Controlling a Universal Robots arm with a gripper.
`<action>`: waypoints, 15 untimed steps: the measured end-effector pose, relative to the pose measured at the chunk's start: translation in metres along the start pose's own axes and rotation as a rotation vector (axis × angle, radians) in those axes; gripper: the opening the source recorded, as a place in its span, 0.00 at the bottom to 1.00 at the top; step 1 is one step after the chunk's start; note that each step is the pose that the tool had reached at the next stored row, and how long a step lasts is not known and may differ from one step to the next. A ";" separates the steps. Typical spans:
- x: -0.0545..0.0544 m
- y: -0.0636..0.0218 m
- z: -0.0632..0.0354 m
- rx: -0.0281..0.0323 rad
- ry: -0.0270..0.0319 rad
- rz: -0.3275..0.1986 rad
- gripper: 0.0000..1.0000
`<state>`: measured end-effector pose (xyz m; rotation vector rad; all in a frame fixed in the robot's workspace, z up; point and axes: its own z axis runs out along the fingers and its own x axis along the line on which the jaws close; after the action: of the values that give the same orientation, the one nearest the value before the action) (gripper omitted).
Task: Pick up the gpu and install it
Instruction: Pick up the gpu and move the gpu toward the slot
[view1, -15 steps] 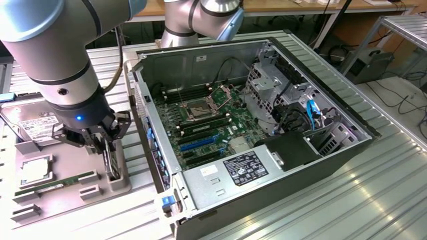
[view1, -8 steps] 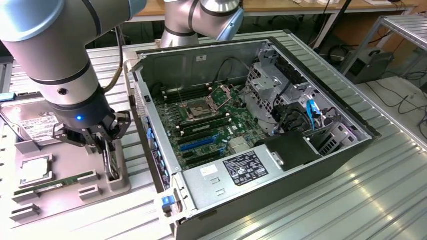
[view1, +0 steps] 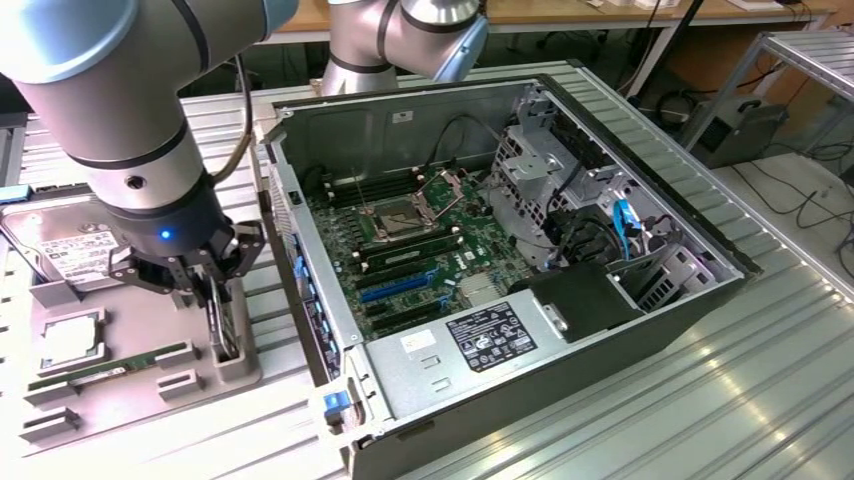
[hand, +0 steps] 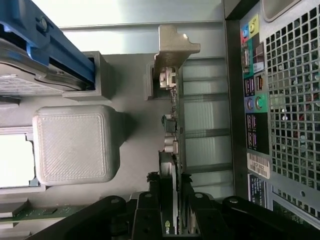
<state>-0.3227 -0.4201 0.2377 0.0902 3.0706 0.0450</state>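
Note:
The gpu (view1: 226, 322) stands on edge in a slot of the grey parts tray (view1: 147, 415), just off the exterior view's left of the open computer case (view1: 641, 320). My gripper (view1: 215, 292) reaches down over it, and its fingers (view1: 204, 282) sit on either side of the card. In the wrist view the gpu (hand: 173, 125) appears edge-on, with its silver bracket (hand: 175, 45) at the far end. The gripper (hand: 170, 182) is shut on the card's near end, a black finger (hand: 153, 186) pressed against each face. The motherboard (view1: 427, 240) with its blue slots (view1: 390, 290) lies exposed inside the case.
On the tray lie a hard drive (view1: 60, 240), a CPU (view1: 67, 342) and a green RAM stick (view1: 110, 368). A grey holder block (hand: 75, 145) stands beside the card. The case's perforated rear panel (hand: 285, 100) runs close along the gpu's other side. A second arm (view1: 400, 40) stands behind the case.

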 end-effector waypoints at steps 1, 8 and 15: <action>-0.001 0.0001 0.0001 -0.0005 0.0007 -0.008 0.27; -0.006 0.0003 0.0004 -0.0037 0.0051 -0.057 0.27; -0.007 0.0004 -0.0006 -0.0048 0.0149 -0.062 0.27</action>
<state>-0.3160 -0.4202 0.2388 -0.0064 3.0857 0.0500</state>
